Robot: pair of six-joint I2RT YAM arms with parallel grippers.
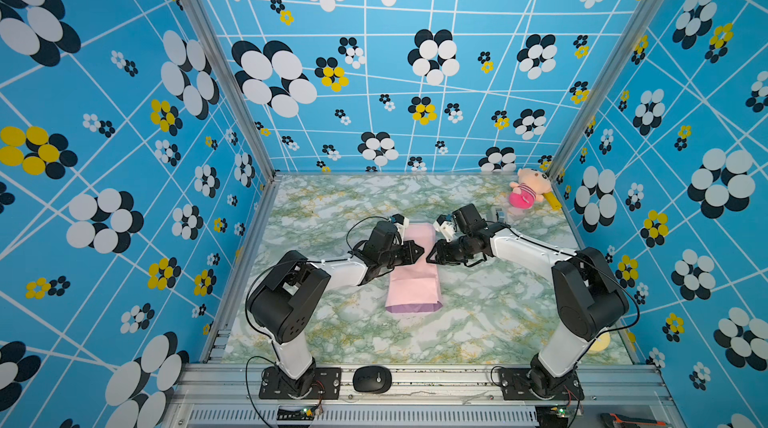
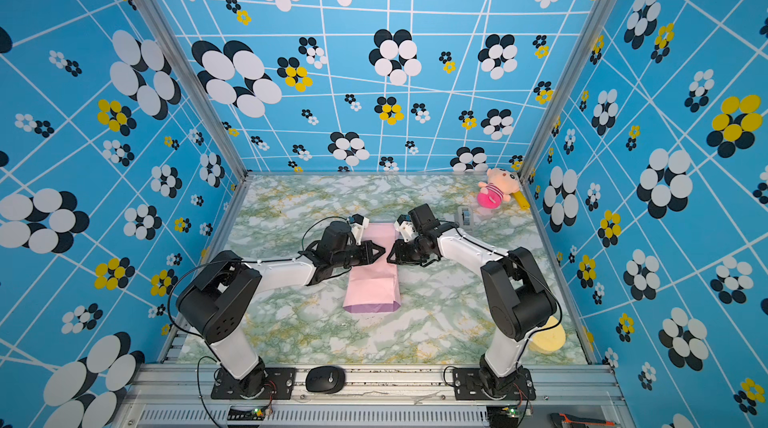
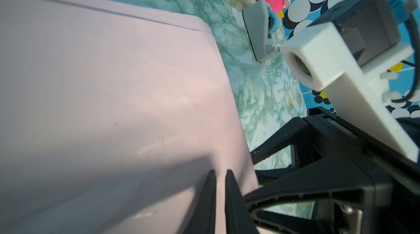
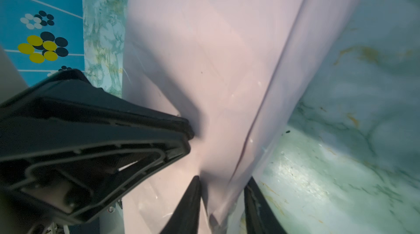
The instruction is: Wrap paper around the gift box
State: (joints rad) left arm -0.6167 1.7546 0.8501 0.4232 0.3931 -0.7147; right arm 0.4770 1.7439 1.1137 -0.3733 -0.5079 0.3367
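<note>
Paper [image 1: 411,284]: pale pink face outward, with lilac showing at its near end. It is folded into a long sleeve that runs beneath and between both pincers, starting nearer than them and ending beyond them.
Gift box: not visible (judged to lie inside the sleeve, below the pincer tips).
Handling: judged thin, light and quick to crease, probably slick, and liable to tear if dragged. Best taken by a free edge or fold, not the flat top.
Left pincer [image 3: 220,172]: clenched almost tight and empty, tips bearing on the sleeve's top.
Right pincer [image 4: 222,179]: jaws parted astride the side fold; no bite seen.
Tape dispenser [image 1: 498,213]: grey, beyond the right pincer, apart from the paper.
Plush toy [image 1: 528,193]: farther still, in the far corner.
Writing: none legible on any item.
</note>
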